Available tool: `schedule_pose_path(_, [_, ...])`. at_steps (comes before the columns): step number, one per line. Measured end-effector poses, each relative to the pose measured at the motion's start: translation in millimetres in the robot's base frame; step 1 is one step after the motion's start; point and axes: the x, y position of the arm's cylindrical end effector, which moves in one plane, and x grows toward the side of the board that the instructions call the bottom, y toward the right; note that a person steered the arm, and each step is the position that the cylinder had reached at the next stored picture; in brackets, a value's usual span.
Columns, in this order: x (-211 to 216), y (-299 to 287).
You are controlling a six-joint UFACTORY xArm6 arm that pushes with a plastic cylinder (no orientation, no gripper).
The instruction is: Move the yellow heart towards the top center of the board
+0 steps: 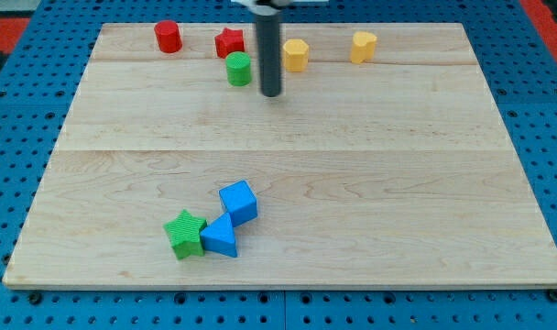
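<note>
My tip (271, 93) is resting on the wooden board (370, 183) near the view's top, a little left of centre, at the lower end of the dark rod (269, 50) that is coming down from the top edge. The arm is carrying no jaws at all, only this rod, so nothing is being gripped. The tip is sitting between the green cylinder (239, 69), just to its left, and a yellow block (296, 55) just up and to its right; whether the rod is touching either one cannot be told. That yellow block's shape is hard to make out. The yellow heart (363, 46) is lying farther to the view's right along the top edge, apart from the tip. A red star (229, 42) is sitting just above the green cylinder, and a red cylinder (168, 37) is standing farther left. Near the view's bottom, left of centre, a blue cube (238, 203), a blue triangular block (221, 237) and a green star (185, 234) are clustering closely together.
</note>
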Motion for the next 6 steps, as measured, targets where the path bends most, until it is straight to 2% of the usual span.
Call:
schedule_pose_path(2, [-53.7,65.6])
schedule_pose_path(3, [-41.2,109.5])
schedule_pose_path(5, [-74.0,122.2])
schedule_pose_path(6, [-105.1,122.3])
